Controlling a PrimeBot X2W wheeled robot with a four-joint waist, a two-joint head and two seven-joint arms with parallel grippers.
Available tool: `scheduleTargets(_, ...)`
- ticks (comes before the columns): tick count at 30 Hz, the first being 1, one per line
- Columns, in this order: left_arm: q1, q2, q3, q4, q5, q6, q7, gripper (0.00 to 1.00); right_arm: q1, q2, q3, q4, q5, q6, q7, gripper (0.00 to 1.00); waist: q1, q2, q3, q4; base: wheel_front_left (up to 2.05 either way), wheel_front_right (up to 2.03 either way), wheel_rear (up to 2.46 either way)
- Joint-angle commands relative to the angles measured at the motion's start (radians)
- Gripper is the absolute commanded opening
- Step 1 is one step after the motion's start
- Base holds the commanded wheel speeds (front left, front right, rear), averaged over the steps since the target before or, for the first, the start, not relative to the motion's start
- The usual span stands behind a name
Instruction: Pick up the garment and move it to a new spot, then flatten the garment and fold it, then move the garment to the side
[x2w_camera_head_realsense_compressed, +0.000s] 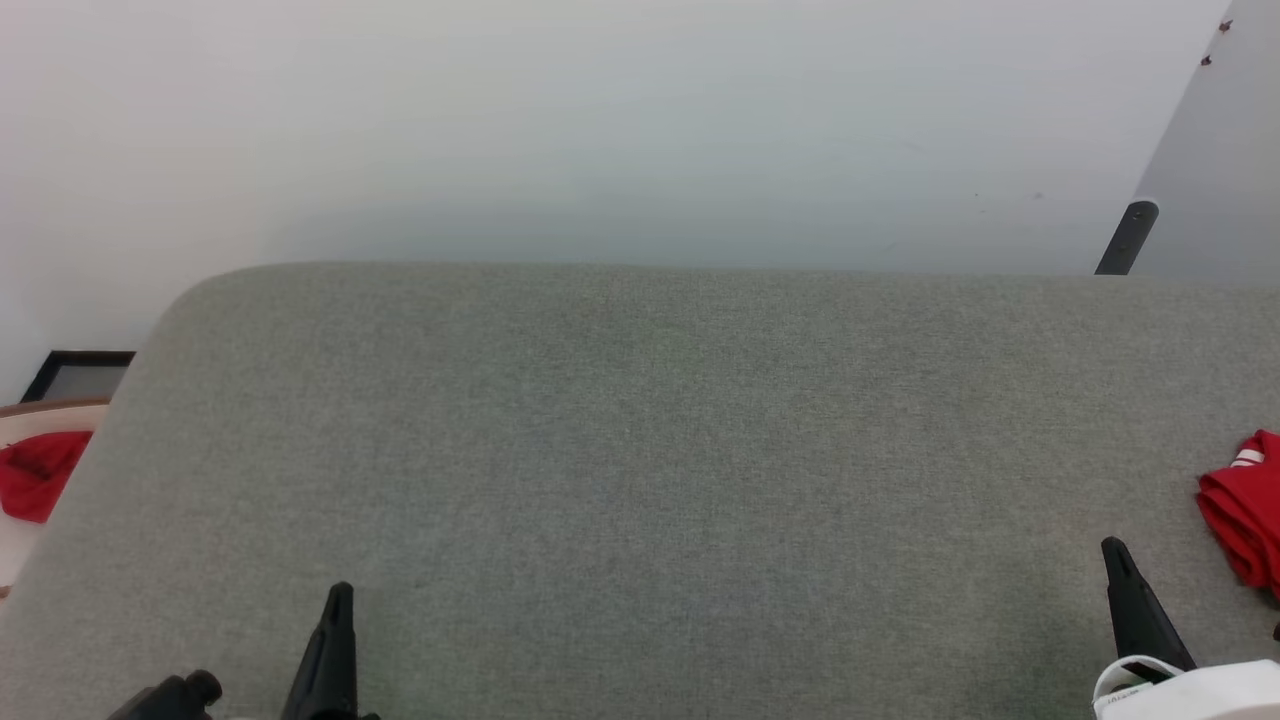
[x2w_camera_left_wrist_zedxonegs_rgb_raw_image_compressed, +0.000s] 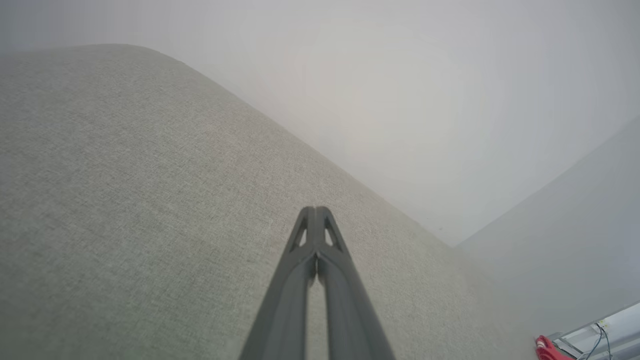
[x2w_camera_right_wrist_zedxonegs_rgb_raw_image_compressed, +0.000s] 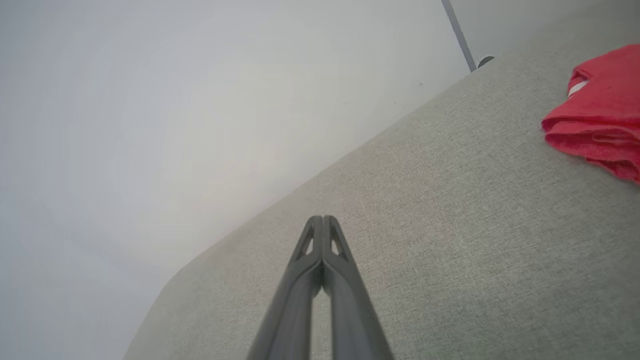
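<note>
Head view is showing the bright red folded T-shirt (x2w_camera_head_realsense_compressed: 1245, 510) lying at the right edge of the grey fabric tabletop (x2w_camera_head_realsense_compressed: 640, 450) (apparently the final set-aside step), left gripper (x2w_camera_head_realsense_compressed: 339, 592) and right gripper (x2w_camera_head_realsense_compressed: 1113, 548) pinched together, empty, needing only retreat.

You are looking at a big grey top (x2w_camera_head_realsense_compressed: 640, 450) covered in rough woven cloth. Its far left corner is round, and its far edge runs straight across. The cloth looks flat and smooth all over. Lying right on it is the garment (x2w_camera_head_realsense_compressed: 1245, 505). It is bright red, with a little bit of white showing near its top. It sits in a soft folded heap far over on the right side, and the head view's edge cuts part of it off.
</note>
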Motion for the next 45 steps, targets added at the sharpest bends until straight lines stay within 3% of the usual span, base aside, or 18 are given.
scheduleTargets(1, -0.026, 0.003, 0.004, -0.007, -0.028, -0.001, 0.004, 0.00, -0.025, -0.003, -0.006, -0.007, 0.028, 0.000, 0.003, 0.00, 0.0000, 0.0000, 0.000, 0.000, 0.00, 0.00, 0.00)
scheduleTargets(23, -0.084, -0.007, 0.013, 0.031, -0.307, -0.002, 0.075, 0.00, -0.064, 0.023, -0.024, 0.029, 0.272, 0.000, 0.055, 0.00, 0.0000, 0.0000, 0.005, -0.005, 0.00, 0.00, 0.00)
scheduleTargets(45, -0.128, -0.018, 0.023, 0.062, -0.518, -0.002, 0.134, 0.00, -0.097, 0.044, -0.038, 0.056, 0.461, -0.001, 0.096, 0.00, 0.0000, 0.0000, 0.010, -0.010, 0.00, 0.00, 0.00)
